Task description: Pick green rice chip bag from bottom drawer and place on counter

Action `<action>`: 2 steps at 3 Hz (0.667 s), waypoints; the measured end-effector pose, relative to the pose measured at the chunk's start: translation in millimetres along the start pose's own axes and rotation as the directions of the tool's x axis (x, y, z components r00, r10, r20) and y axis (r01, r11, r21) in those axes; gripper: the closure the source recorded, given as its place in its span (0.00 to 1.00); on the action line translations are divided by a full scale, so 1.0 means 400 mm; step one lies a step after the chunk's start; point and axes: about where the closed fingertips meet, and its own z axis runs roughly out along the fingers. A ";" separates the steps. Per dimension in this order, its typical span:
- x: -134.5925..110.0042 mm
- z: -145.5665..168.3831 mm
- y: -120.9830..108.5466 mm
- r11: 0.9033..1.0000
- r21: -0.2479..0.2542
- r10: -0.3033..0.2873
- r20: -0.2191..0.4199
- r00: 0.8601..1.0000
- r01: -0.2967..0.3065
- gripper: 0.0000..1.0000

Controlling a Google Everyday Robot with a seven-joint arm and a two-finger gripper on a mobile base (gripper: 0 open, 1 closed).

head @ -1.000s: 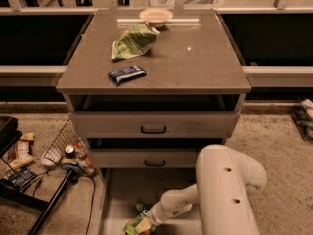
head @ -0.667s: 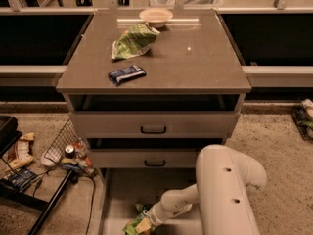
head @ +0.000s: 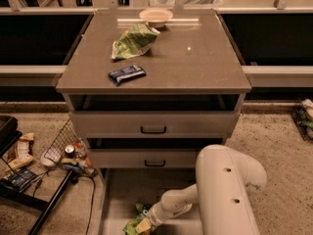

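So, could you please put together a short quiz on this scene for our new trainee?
1. True or false: the green rice chip bag already lies on the counter.
2. Multiple choice: where is the gripper? A) above the counter; B) down in the bottom drawer, at the green rice chip bag; C) out of view.
3. Fill in: on the counter, the dark blue wrapper bar lies nearer the ___ edge than the paler green-and-white bag.
Key: 1 false; 2 B; 3 front.
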 end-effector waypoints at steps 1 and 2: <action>0.000 0.000 0.000 1.000 0.000 0.000 0.000 1.000 0.000 0.04; 0.001 0.002 0.002 1.000 -0.001 0.000 -0.001 1.000 0.000 0.00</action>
